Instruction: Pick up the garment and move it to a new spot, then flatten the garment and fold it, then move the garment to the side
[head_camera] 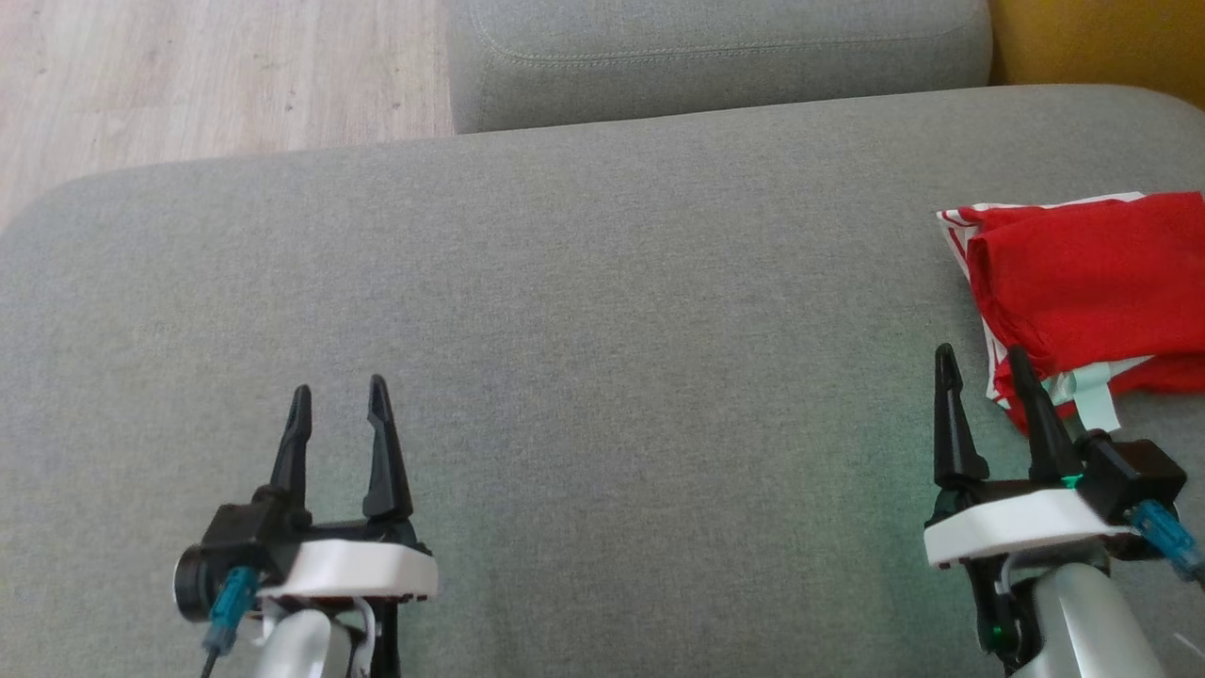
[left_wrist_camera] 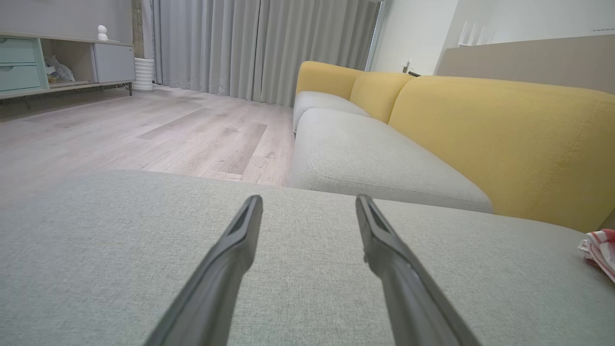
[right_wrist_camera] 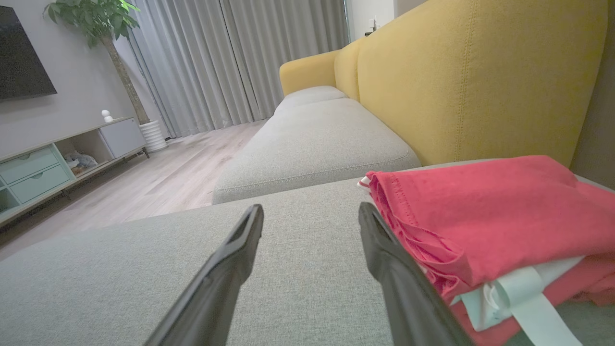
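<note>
The left gripper (head_camera: 340, 384) holds its two dark fingers spread apart with nothing between them, low over the grey seat cushion (head_camera: 602, 311). The right gripper (head_camera: 981, 350) is spread and empty too. The garment (head_camera: 1083, 273), red with a striped white layer and a pale strap at its near edge (it looks folded into a thick stack), lies on the cushion just beside the right gripper's outer finger, ahead and to its right. Whether that finger touches the cloth cannot be told. The garment is well apart from the left gripper. Past both sets of fingertips sits a second grey cushion (head_camera: 715, 56), with a yellow backrest (right_wrist_camera: 471, 81) on the right-hand side. To the left of the fingers is pale wood floor (head_camera: 188, 75), running to grey curtains (left_wrist_camera: 259, 48), a low cabinet (left_wrist_camera: 48, 62) with mint drawers and a potted plant (right_wrist_camera: 96, 19). Both pale forearms come up from the near edge in the head view. The wrists are about level, and the fingers point forward nearly flat along the cushion.
</note>
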